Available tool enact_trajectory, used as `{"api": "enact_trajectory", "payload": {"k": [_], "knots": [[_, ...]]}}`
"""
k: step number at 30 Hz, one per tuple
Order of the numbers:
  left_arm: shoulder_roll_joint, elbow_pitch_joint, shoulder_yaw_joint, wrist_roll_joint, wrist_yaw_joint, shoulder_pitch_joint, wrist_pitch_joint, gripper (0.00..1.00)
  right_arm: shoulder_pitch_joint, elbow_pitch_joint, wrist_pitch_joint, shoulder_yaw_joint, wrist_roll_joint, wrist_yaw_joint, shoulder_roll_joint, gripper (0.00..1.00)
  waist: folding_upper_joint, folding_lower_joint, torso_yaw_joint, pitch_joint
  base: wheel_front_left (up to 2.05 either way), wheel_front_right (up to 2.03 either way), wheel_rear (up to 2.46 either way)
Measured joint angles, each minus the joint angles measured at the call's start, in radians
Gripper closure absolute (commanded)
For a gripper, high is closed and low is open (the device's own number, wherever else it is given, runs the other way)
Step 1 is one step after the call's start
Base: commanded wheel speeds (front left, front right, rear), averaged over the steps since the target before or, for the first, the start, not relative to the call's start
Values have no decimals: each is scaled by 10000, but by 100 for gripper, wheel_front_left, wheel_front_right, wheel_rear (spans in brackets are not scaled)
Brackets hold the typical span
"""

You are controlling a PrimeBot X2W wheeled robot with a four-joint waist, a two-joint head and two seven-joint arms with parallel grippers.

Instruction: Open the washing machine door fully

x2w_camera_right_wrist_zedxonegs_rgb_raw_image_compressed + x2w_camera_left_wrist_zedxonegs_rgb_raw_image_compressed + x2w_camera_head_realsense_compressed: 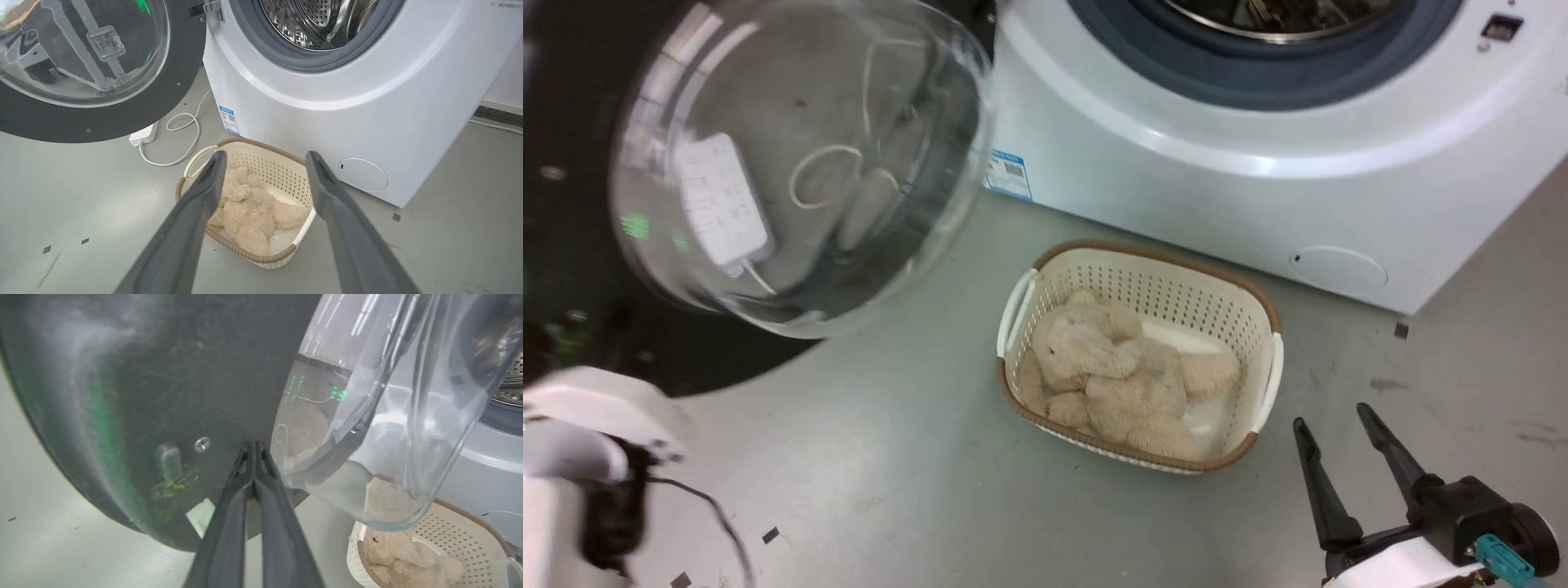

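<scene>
left gripper sits closest in the left wrist view: fingers pressed together w/ nothing between them, tips at the black inner ring of the washer door, just beside the edge of the glass bowl. looks like contact, can't be 100% sure. right gripper hangs low at the lower right over the floor, fingers spread wide, empty, well apart from the door.

door is swung out to the robot's left, clear of the washer. drum mouth is fully exposed, and the hinge is at the opening's left edge. judging by the right wrist view it's already wide open, maybe a little swing left.

handling, as a guess: door is stiff & fairly heavy, moves only on its hinge arc, so a push does the job, no pinch needed. glossy ring & glass are prob slippery. the curved bowl would let tips slide off and is the one part that could crack. best spot: flat black ring, far side from the hinge for leverage, pushing square to the face.

basket w/ a plush toy sits on the floor in front of the washer, out of the door's path. power strip & cord lie under the door.
</scene>
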Motion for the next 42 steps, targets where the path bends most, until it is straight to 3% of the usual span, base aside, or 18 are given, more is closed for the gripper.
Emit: {"api": "enact_trajectory", "payload": {"k": [6,13,18,24,33,38,40,41,42], "knots": [[802,1429,520,-130,-284,-676,-355,100,-161,65,17,21,6,0,-4,0,0,-1,-306,277,0,0,0],[811,1789,382,52,-604,-895,-1423,100,-174,251,-61,-201,50,0,-38,0,0,-3,-404,36,0,0,0],[305,982,-52,339,-755,-638,-2514,100,-178,309,-301,-424,44,0,-36,0,0,-3,-506,-566,0,0,0],[-270,-393,-589,527,-752,644,-2803,100,-93,134,-508,-796,-29,0,-25,0,0,-4,-833,-1570,0,0,0],[-1103,-2725,-1156,782,-157,2881,-2901,100,529,-570,-451,-955,42,0,-4,0,1,-5,-2011,-2722,0,0,0],[-1233,-3275,-1682,1143,-65,3628,-2963,99,900,-757,-318,-1011,199,0,-4,0,1,-5,-2593,-3083,0,0,0],[-1308,-3340,-1964,1310,-65,3795,-2972,47,1034,-769,-270,-1041,244,0,-2,0,1,-5,-2733,-3178,0,0,0],[-1361,-3329,-2073,1402,-44,3878,-2972,0,1103,-765,-259,-1041,265,0,-2,0,0,-4,-2784,-3212,0,0,0],[-1461,-3300,-2138,1434,48,3960,-2972,0,1151,-742,-217,-1043,263,0,-2,0,0,-4,-2830,-3239,0,0,0]]}}
